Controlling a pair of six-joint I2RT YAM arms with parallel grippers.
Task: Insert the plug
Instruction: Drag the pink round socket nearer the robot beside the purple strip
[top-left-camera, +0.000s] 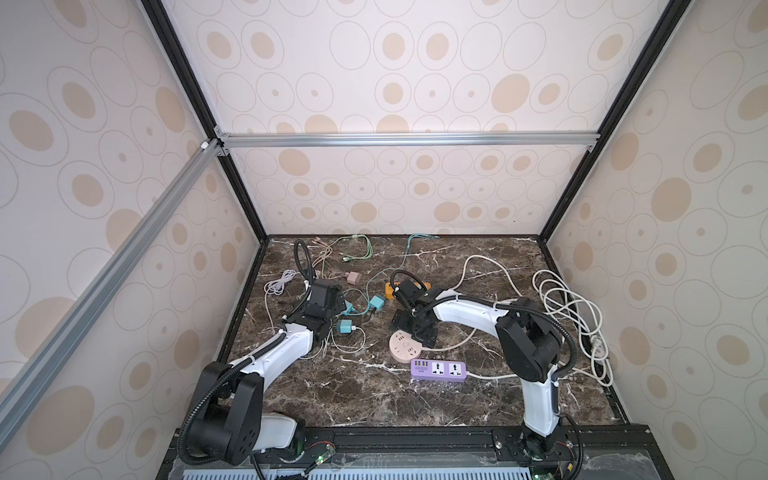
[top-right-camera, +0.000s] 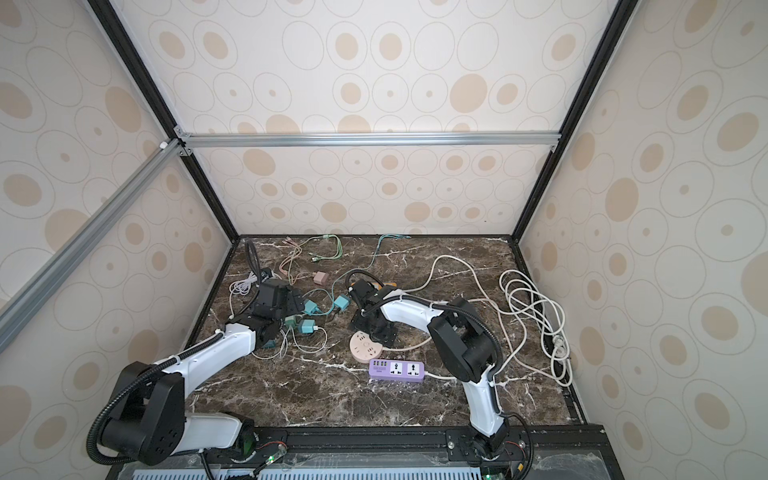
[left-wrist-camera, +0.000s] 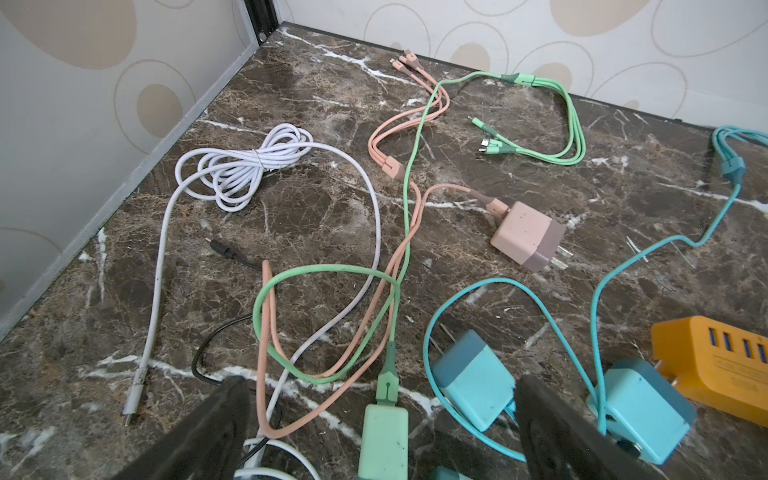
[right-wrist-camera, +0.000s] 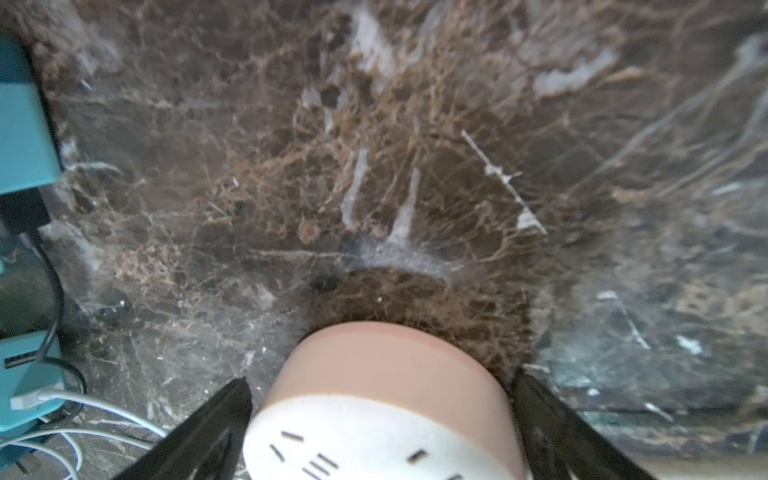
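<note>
Left of the round pink socket, the left gripper is wide open with the mint plug lying ungripped between its fingers, while the right gripper straddles that socket, fully spread, contact unclear.

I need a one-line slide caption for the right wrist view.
Open right pincer straddles the round pink socket hub on the marble table.

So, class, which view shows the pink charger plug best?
The left wrist view: the pink charger plug lies large and unobstructed, prongs visible. In both top views it is tiny; the right wrist view misses it.
</note>
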